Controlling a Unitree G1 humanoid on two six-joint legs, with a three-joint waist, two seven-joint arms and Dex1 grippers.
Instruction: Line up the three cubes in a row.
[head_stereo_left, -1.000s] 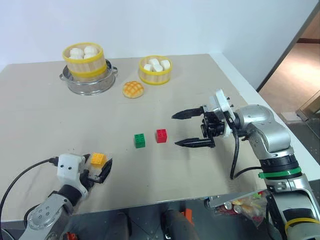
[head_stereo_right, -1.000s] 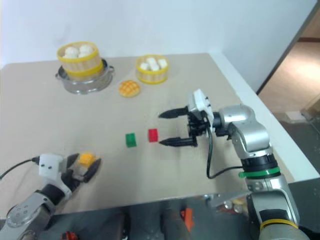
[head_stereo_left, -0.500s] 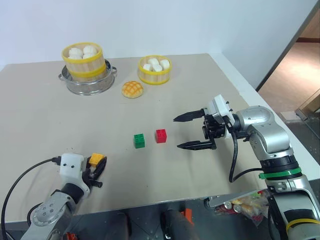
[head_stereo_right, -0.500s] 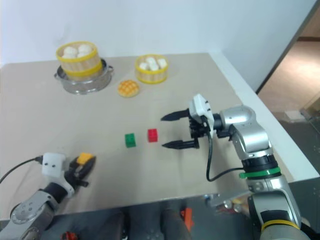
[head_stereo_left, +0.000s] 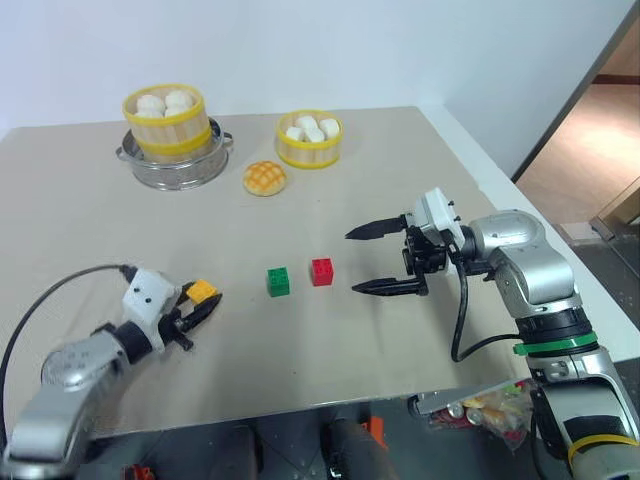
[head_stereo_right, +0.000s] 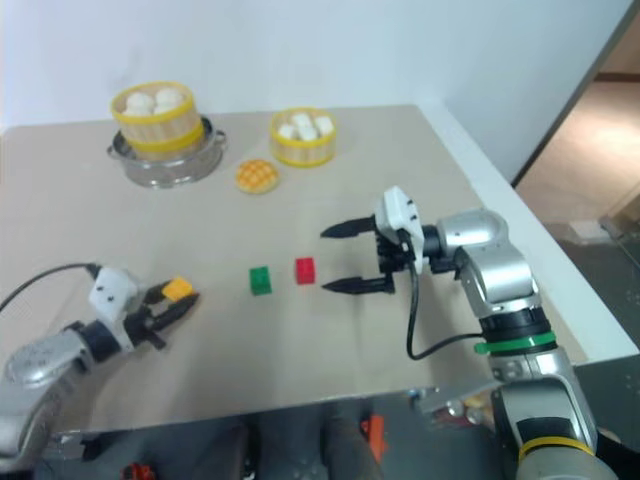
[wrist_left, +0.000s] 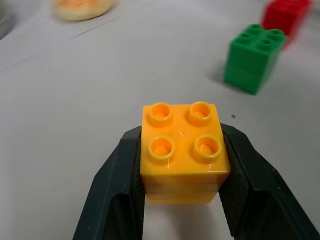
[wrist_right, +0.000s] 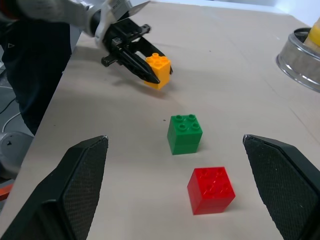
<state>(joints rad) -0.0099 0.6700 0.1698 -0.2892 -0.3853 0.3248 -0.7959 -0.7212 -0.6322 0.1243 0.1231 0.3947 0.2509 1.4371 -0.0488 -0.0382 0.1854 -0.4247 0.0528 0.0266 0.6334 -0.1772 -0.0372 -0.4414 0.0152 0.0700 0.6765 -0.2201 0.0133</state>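
An orange-yellow cube (head_stereo_left: 201, 291) is clamped in my left gripper (head_stereo_left: 200, 300), which is shut on it and carries it just above the table, left of the other two cubes. In the left wrist view the black fingers (wrist_left: 112, 185) press the sides of the orange-yellow cube (wrist_left: 182, 151). The green cube (head_stereo_left: 279, 281) and the red cube (head_stereo_left: 321, 271) sit side by side near the table's middle, a small gap between them. My right gripper (head_stereo_left: 375, 260) hovers open just right of the red cube (wrist_right: 211, 190), pointing toward it.
A golden bun (head_stereo_left: 265, 178) lies behind the cubes. A bamboo steamer on a metal pot (head_stereo_left: 170, 125) and a smaller bamboo steamer (head_stereo_left: 310, 139) with white buns stand at the back. The table edge (head_stereo_left: 300, 408) runs close in front.
My left gripper closed on the orange-yellow cube, lifted it and carried it forward toward the green cube. The right gripper stayed put and open.
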